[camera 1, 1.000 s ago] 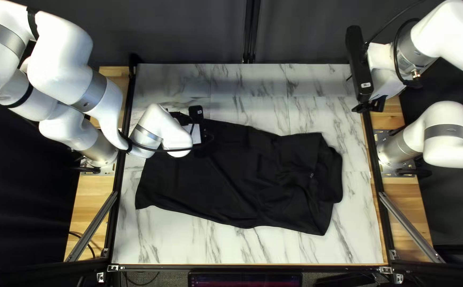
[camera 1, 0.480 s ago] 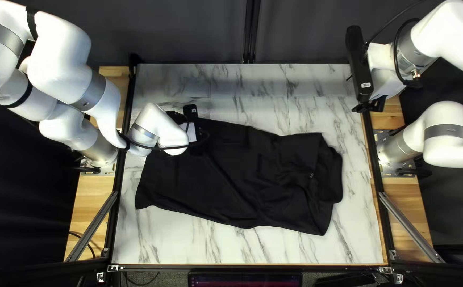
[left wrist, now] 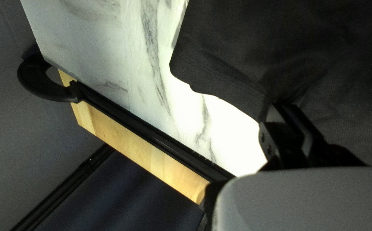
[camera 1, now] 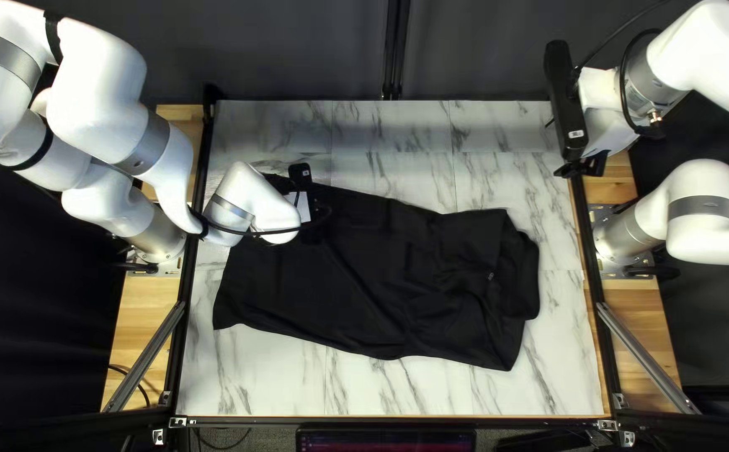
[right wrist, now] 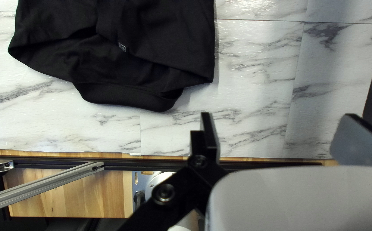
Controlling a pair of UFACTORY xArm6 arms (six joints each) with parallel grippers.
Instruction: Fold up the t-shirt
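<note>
"What does the top left view show?"

"A black t-shirt (camera 1: 364, 276) stretched across the table (camera 1: 398, 393), rumpled, its bulkiest folds at its right end. My left gripper (camera 1: 299, 203) is down at the shirt's far left part, its tips hidden there. My right gripper (camera 1: 582, 165) hangs raised, beyond the shirt's right end and toward the far side. The dark curtain (camera 1: 297, 50) is behind the shirt."

"And the left wrist view: is that hand holding anything?"

"Yes. The left gripper (left wrist: 286, 124) has its fingers pinched together on the shirt's hem, near a corner, and creases run out from the grip. Past the hem come bare marble-patterned tabletop, then a black rail (left wrist: 151, 134) and a wooden strip (left wrist: 126, 149)."

"Right wrist view?"

"The right gripper (right wrist: 280, 134) has its fingers spread wide, nothing between them, well clear of the cloth. The shirt lies ahead and off to one side, a thick folded band at its nearest end and a small pale mark (right wrist: 122, 47) on it. A metal brace (right wrist: 45, 184) is nearer than that band, past the table's edge."
</note>
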